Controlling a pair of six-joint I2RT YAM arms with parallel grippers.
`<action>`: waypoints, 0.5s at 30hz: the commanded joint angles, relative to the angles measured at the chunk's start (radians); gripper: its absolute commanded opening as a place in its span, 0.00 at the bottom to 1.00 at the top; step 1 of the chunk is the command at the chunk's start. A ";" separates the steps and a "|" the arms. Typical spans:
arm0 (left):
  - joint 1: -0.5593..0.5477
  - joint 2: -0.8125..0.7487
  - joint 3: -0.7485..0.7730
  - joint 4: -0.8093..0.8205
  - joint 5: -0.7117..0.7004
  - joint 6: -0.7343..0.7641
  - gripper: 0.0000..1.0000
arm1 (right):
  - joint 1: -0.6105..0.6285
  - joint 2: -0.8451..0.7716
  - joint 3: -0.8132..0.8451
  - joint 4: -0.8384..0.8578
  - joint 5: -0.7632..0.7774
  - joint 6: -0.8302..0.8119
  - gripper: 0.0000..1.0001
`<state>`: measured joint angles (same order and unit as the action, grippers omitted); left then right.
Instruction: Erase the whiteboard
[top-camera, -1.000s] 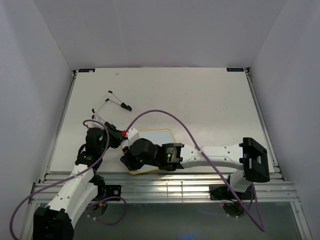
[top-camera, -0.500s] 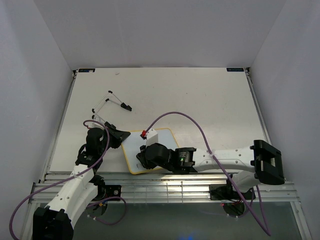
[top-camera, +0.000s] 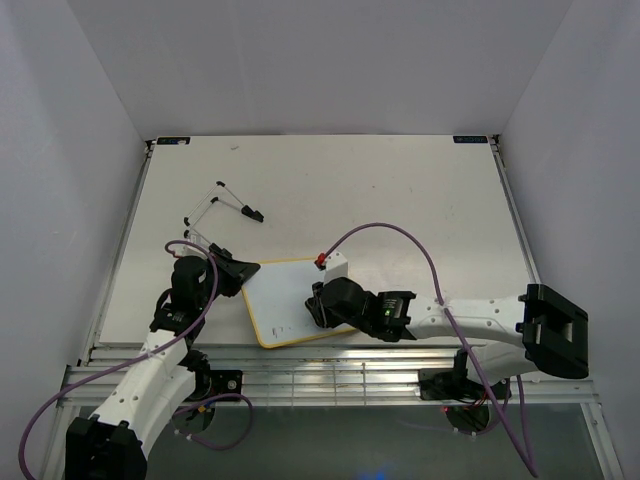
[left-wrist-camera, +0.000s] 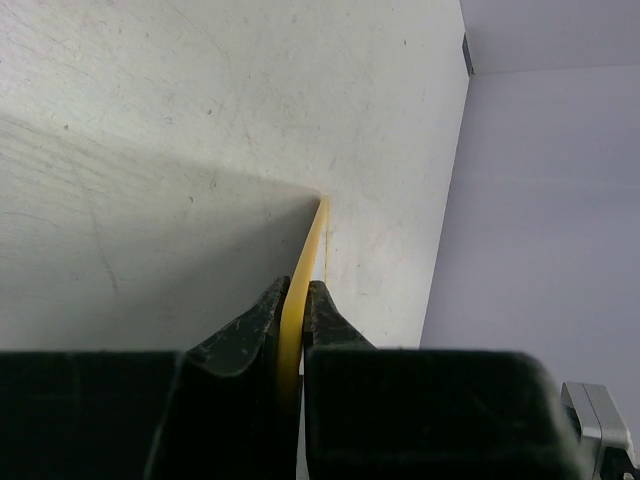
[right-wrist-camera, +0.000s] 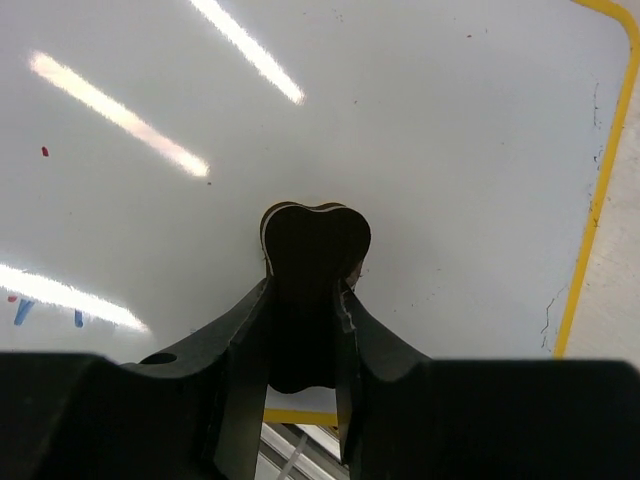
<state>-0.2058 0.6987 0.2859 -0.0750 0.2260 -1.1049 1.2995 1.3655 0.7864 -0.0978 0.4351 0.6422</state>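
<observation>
The whiteboard (top-camera: 280, 298), white with a thin yellow frame, is held tilted near the table's front edge, its left side raised. My left gripper (top-camera: 240, 272) is shut on its far-left yellow edge (left-wrist-camera: 310, 245). My right gripper (top-camera: 318, 306) is shut on a small black eraser (right-wrist-camera: 312, 250) and presses it on the board's right half (right-wrist-camera: 430, 130). The board surface is almost clean, with a faint red dot and small blue marks at the left in the right wrist view. The board's right end is hidden under my right wrist in the top view.
A folded wire stand with black tips (top-camera: 232, 204) lies on the table (top-camera: 420, 200) behind the left arm. Purple cables loop over both arms. Metal rails (top-camera: 330, 365) run along the near edge. White walls enclose the table.
My right gripper has slid the eraser rightward across the board, from its left part to its right half. The left gripper stays clamped on the board's edge.
</observation>
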 joint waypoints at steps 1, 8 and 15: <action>0.002 -0.004 0.018 -0.055 -0.073 0.042 0.00 | 0.024 -0.009 -0.059 0.084 -0.202 -0.059 0.32; 0.002 -0.005 0.021 -0.065 -0.086 0.045 0.00 | 0.159 0.046 0.103 0.118 -0.208 -0.072 0.32; 0.003 -0.007 0.002 -0.058 -0.085 0.031 0.00 | 0.260 0.148 0.286 0.099 -0.173 -0.107 0.32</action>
<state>-0.2043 0.6868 0.2859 -0.0895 0.2447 -1.0969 1.4956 1.4635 0.9977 -0.0719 0.3889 0.5289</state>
